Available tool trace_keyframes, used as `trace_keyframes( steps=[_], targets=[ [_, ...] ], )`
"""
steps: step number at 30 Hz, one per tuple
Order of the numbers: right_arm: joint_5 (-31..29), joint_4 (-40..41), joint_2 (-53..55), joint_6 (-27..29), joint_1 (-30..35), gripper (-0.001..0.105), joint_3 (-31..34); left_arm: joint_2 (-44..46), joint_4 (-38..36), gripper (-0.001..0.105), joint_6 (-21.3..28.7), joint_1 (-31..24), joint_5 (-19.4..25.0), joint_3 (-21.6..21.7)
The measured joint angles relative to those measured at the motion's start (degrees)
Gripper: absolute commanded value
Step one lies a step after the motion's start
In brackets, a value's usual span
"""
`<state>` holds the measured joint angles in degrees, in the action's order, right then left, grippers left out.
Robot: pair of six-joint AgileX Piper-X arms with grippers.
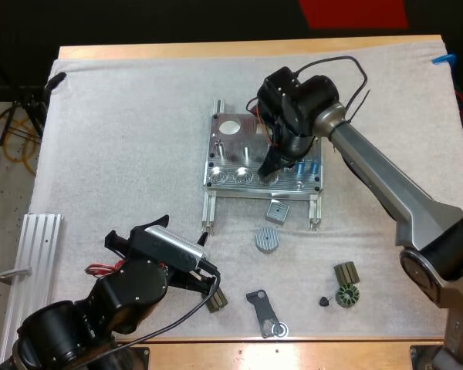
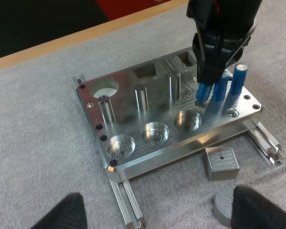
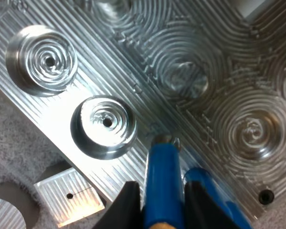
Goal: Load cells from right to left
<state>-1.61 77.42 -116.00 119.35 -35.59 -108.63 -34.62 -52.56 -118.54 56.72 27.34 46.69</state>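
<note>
The metal fixture [image 1: 230,151] lies mid-mat. My right gripper [image 1: 271,170] reaches down to its front row, shut on a blue cell [image 3: 162,162] whose lower end rests on the plate just right of an empty round pocket [image 3: 103,126]. From the left wrist view, that held cell [image 2: 201,94] is tilted beside two blue cells [image 2: 231,81] standing at the fixture's right end, and three pockets [image 2: 154,134] to their left are empty. My left gripper [image 1: 213,287] hovers open near the mat's front edge, its fingers [image 2: 70,210] spread wide and pointing at the fixture [image 2: 133,102].
A small metal block [image 1: 277,210] and a ribbed disc [image 1: 267,239] lie in front of the fixture. Nearer the front edge are a dark bracket [image 1: 263,311], two dark toothed parts [image 1: 346,285] and a small black piece [image 1: 324,301]. An aluminium rail [image 1: 38,250] lies at the left.
</note>
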Motion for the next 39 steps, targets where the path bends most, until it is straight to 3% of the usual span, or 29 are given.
trace_keyframes(
  steps=[39],
  targets=[
    [-1.2, -0.7, -1.7, -0.2, 0.0, 0.003, 0.3, 0.0, 0.0, 0.063, 0.0, 0.0, 0.0, 0.0]
  ],
)
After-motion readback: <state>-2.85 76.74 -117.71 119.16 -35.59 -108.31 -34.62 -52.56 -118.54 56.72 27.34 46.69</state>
